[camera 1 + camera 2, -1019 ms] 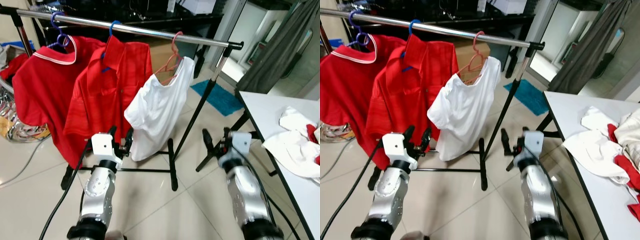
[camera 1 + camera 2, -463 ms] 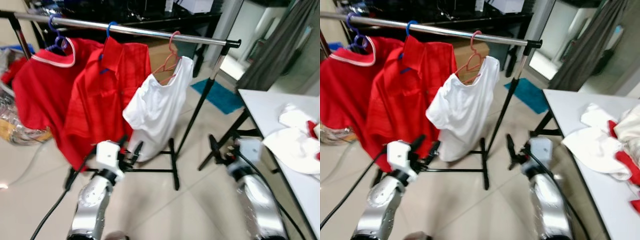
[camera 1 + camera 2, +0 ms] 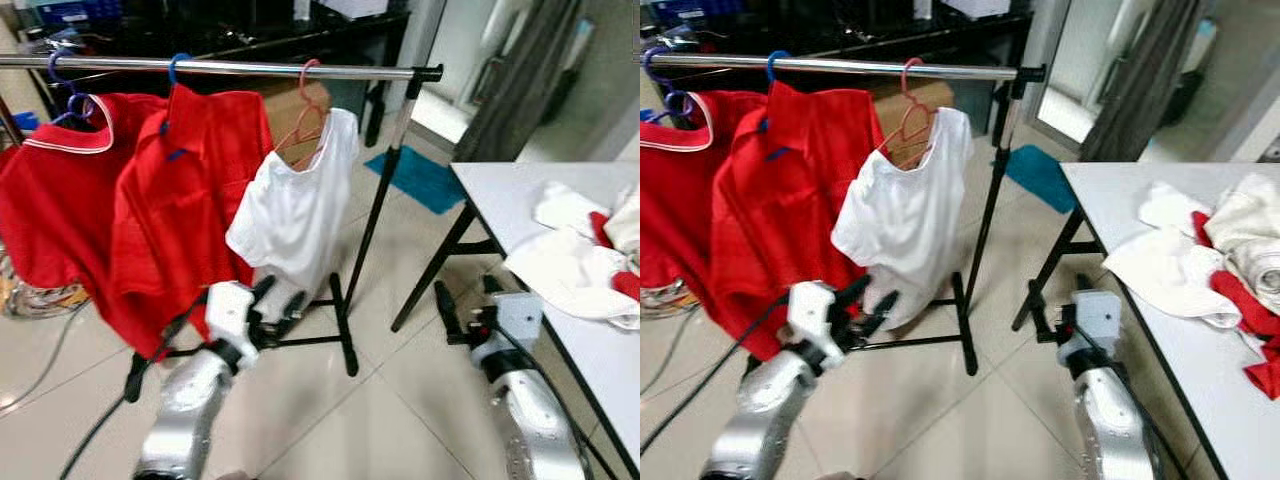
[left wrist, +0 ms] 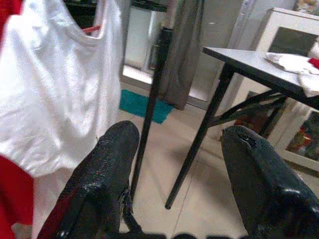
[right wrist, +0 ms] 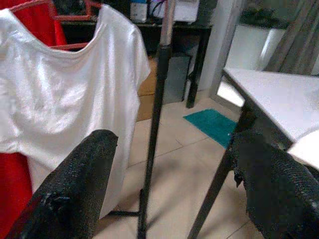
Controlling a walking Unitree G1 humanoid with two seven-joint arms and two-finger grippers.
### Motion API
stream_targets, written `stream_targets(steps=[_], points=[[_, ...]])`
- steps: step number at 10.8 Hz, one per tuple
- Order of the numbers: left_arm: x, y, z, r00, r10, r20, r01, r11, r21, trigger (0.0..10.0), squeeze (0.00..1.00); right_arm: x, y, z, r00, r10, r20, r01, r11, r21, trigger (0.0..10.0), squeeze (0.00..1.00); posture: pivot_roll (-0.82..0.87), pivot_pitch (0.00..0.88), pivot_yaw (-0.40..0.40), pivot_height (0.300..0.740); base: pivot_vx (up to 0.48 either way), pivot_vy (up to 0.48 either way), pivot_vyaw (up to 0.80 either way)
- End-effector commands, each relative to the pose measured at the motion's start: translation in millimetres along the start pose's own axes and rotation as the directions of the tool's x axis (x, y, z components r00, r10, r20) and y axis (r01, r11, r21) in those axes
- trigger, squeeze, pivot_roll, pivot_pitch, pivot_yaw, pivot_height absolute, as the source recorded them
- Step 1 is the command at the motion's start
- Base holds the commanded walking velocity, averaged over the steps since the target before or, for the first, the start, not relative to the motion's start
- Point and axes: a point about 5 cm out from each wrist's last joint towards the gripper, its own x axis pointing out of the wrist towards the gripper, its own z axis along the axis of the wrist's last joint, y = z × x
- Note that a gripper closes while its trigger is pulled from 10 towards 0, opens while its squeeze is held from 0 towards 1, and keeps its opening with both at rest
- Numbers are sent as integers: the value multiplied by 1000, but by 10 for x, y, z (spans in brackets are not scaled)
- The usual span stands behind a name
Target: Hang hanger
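A pink hanger (image 3: pixel 308 112) carrying a white shirt (image 3: pixel 295 210) hangs near the right end of the silver rail (image 3: pixel 250 68). Left of it, two red shirts (image 3: pixel 180 200) hang on a blue hanger (image 3: pixel 176 70) and a purple hanger (image 3: pixel 66 88). My left gripper (image 3: pixel 278 300) is held low, just in front of the white shirt's hem, open and empty; in its wrist view the gripper (image 4: pixel 179 134) stands open before the shirt (image 4: pixel 55 94). My right gripper (image 3: pixel 465 300) is low beside the table leg, open with nothing in it.
A white table (image 3: pixel 520 200) on black folding legs stands at the right with a pile of white and red clothes (image 3: pixel 580 270). The rack's black upright (image 3: pixel 385 170) and foot (image 3: pixel 343 330) stand between my arms. A teal mat (image 3: pixel 420 180) lies behind.
The whole view has swung to the right, so the rack sits further left and the table looks larger. Both grippers stay low, open and empty.
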Motion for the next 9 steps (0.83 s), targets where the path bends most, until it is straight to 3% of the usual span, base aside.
stream_targets(steps=[1,2,4,6,7,8,9], points=[[-2,-30,18,1000,28,7,-28,1000,-14,10000,0,1,-41,48,1000,-11,1,11,1000,22,10000,0,-5,0,-58,740,0,0,0],[-5,-106,15,1000,-4,14,5,1000,-20,10000,0,10,-33,49,1000,14,7,-13,1000,-16,10000,0,-6,0,-65,740,0,0,0],[3,-231,11,999,-38,13,39,998,-45,10000,0,13,-51,124,999,3,34,-3,1000,-7,10000,0,-55,0,-18,740,0,0,0],[58,-147,56,999,35,10,-35,999,-34,10000,0,-153,-84,68,1000,6,7,-6,1000,-29,10000,0,-96,0,24,740,0,0,0],[58,21,107,985,167,39,-164,984,-77,10000,0,-296,-75,68,1000,28,4,-28,998,-62,10000,0,-126,0,38,740,0,0,0],[76,93,112,970,240,39,-233,964,-128,10000,0,-304,-72,54,1000,-2,2,2,999,-52,10000,0,-127,0,18,740,0,0,0],[128,65,150,977,204,56,-196,973,-121,10000,0,-243,25,103,1000,19,24,-18,999,-41,10000,0,-127,0,7,740,0,0,0]])
